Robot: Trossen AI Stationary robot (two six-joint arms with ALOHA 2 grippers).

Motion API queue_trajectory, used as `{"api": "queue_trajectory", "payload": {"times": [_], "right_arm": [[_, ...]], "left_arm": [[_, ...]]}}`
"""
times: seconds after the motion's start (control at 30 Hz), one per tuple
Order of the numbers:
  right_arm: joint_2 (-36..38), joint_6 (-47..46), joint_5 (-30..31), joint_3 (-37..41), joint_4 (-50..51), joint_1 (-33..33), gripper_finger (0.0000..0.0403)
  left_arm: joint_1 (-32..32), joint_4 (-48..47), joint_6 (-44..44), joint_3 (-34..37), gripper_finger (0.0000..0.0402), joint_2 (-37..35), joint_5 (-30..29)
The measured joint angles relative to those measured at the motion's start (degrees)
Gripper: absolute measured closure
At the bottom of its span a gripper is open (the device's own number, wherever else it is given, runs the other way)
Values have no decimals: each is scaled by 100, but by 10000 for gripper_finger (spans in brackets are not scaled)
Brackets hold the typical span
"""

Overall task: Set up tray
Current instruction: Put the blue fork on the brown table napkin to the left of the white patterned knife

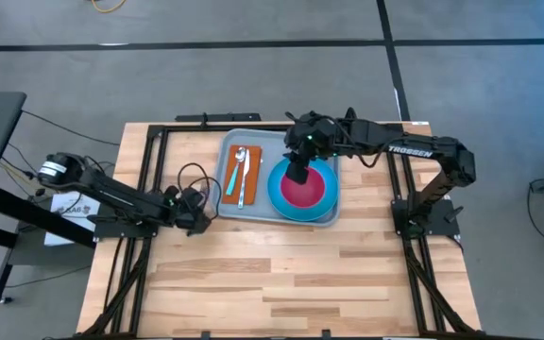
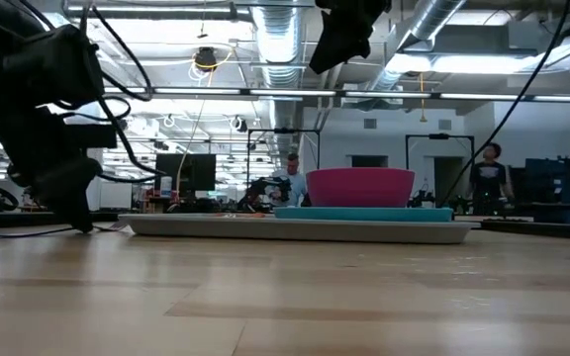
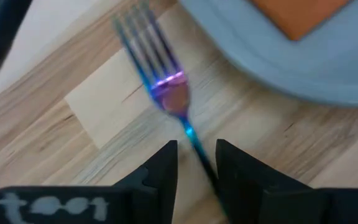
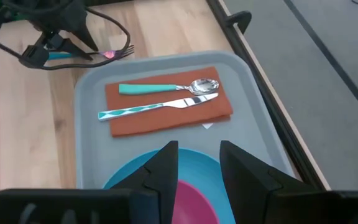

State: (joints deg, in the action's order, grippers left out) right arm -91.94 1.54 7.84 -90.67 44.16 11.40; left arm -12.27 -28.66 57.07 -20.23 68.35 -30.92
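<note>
My left claw (image 3: 194,163) straddles a fork (image 3: 160,81) beside the tray (image 1: 324,215); only my right claw (image 4: 194,163), parted, sees spoon (image 4: 166,88) and knife (image 4: 157,107) on the napkin (image 4: 126,124)

fork (image 3: 166,87) blurred, handle hidden (behind claw)

A pink bowl (image 2: 360,186) sits on a blue plate (image 2: 364,213) in the tray (image 2: 295,229) on the desk (image 2: 285,297).

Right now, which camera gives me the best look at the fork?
The left wrist view: the fork fills it, tines out, handle between the left gripper fingers, beside the tray. The right wrist view shows it small; the high and low views hide it.
</note>
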Motion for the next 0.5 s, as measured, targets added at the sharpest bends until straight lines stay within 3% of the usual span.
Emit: {"api": "queue_trajectory", "payload": {"times": [0.33,0.5], "right_arm": [[0,-2,-2,0,20,0,291],[0,-2,-2,0,39,-11,291]], "left_arm": [[-11,158,100,-24,308,322,-135],[-10,162,49,-24,377,326,-12]]}}
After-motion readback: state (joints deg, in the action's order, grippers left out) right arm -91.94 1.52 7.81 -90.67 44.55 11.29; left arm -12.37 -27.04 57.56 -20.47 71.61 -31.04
